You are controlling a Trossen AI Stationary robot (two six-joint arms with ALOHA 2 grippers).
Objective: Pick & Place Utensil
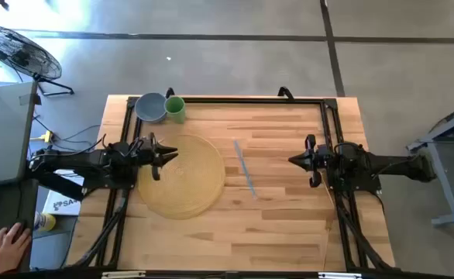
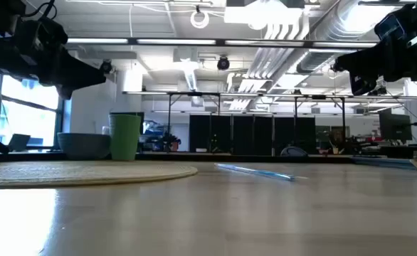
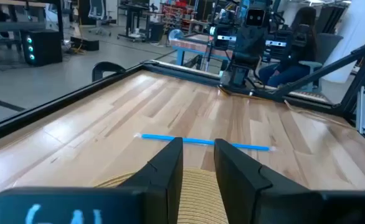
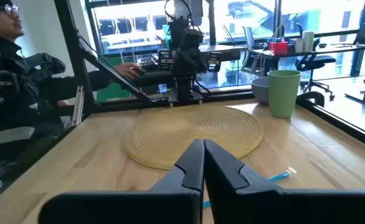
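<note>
Barely begun. Left hand [image 1: 167, 155] raised over the woven mat [image 1: 182, 175], narrowly parted, holding nothing. Blue utensil [image 1: 245, 168] lying untouched on the worktop [image 1: 289, 217], just beside the mat. Right hand [image 1: 295, 160] raised, closed, empty. Pick and placement both left.

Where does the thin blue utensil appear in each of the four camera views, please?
High view: blue utensil lies on bare wood, right of the round woven mat.
Low view: mid-table, right of the mat's edge.
Left wrist view: crosswise, beyond the left claw.
Right wrist view: partly hidden behind the right claw.
Shared landmark: the mat.
</note>
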